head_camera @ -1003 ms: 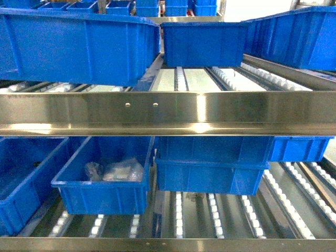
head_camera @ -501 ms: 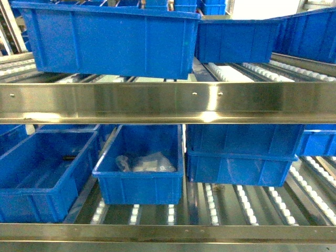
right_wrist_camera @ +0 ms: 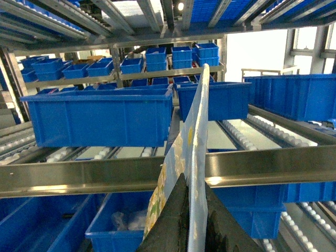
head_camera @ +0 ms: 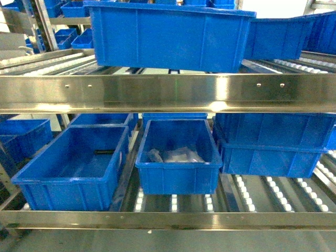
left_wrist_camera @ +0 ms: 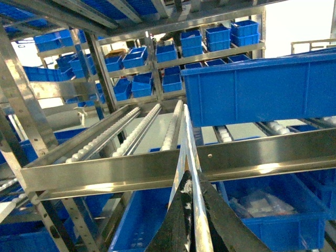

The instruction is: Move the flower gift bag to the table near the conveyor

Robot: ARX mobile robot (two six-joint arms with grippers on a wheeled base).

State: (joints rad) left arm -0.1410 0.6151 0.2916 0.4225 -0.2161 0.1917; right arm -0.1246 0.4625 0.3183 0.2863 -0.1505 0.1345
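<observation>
Shifted rightward, the middle bin (head_camera: 178, 157) holds clear packets — each tool (right_wrist_camera: 190, 220) clenches the flower bag (right_wrist_camera: 191, 142).

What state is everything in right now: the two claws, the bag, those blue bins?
Left gripper: shut on a thin white edge, seemingly the bag.
Right gripper: shut on the flower gift bag, which stands edge-on and upright.
Middle bin: open-topped, holds clear plastic packets.
Left bin: open-topped, nearly empty, one small dark item inside.
Conveyor: loaded with bins.

Blue bins (head_camera: 178, 163); steel conveyor (head_camera: 168, 93); floral-print bag (right_wrist_camera: 181, 157).
</observation>
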